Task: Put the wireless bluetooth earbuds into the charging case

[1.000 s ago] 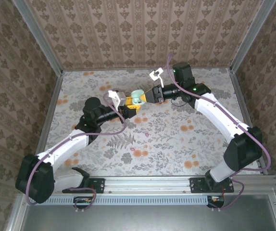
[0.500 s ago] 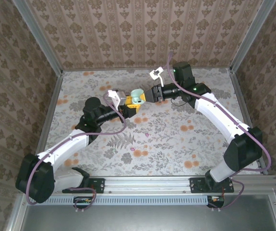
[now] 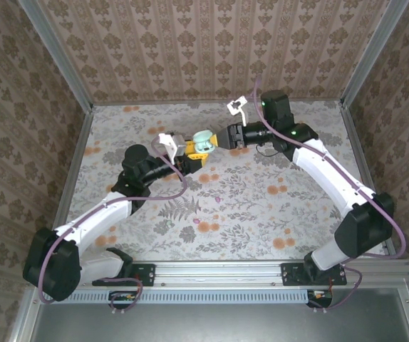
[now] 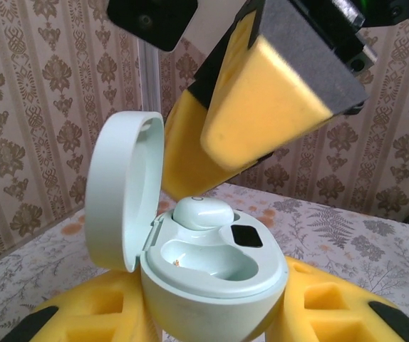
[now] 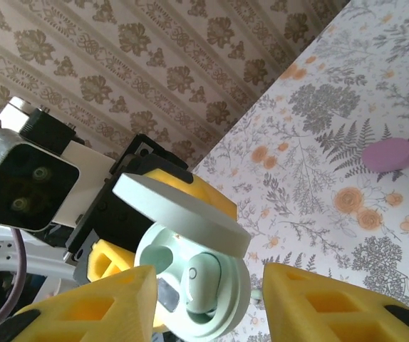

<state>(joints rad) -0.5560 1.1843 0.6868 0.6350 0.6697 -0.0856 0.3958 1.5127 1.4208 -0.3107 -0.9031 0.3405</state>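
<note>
My left claw is clenched on the mint charging case. Its yellow pads press the shell from both sides and hold it up off the table. The lid stands hinged open, upright on one side of the case. A mint earbud sits in the well farther from my left wrist, and the well nearer to it is hollow. My right claw is released, its fingers partly spread. It faces the open mouth of the case at close range with a finger off to each side, and I cannot see either one touching the shell. A pink oval disc lies flat on the table, down below and well apart from both claws.
</note>
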